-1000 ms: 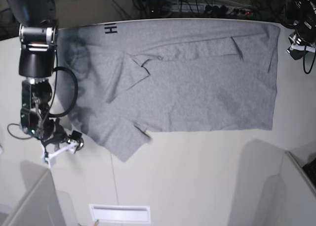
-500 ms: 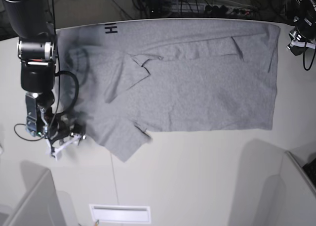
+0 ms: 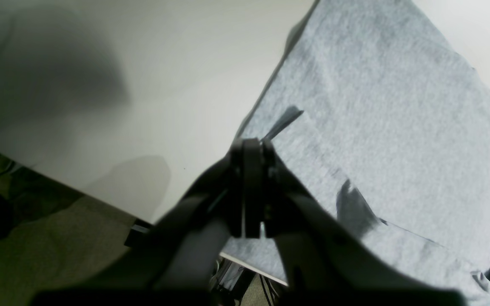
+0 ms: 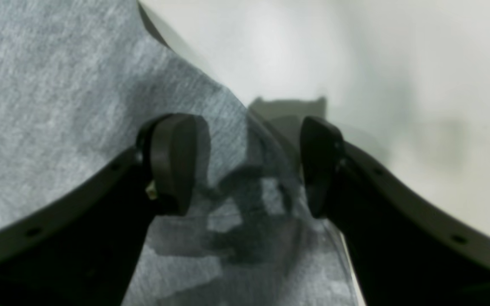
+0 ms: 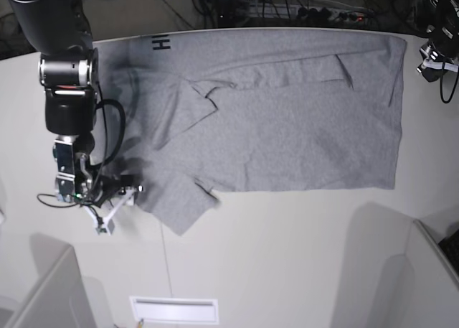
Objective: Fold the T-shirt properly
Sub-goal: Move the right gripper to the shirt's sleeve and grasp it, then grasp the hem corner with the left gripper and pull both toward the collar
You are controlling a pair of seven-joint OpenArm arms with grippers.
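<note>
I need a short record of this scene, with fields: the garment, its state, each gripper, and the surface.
garment: T-shirt, heather grey, black lettering visible at its far edge
state: spread out on the table, partly folded over, with creases and a sleeve sticking out at the near corner
right gripper: open, jaws astride the shirt edge near that sleeve, nothing gripped yet
left gripper: shut, holding nothing, up off the table by the shirt's other end
surface: pale table, shirt's far edge reaching the table edge
</note>
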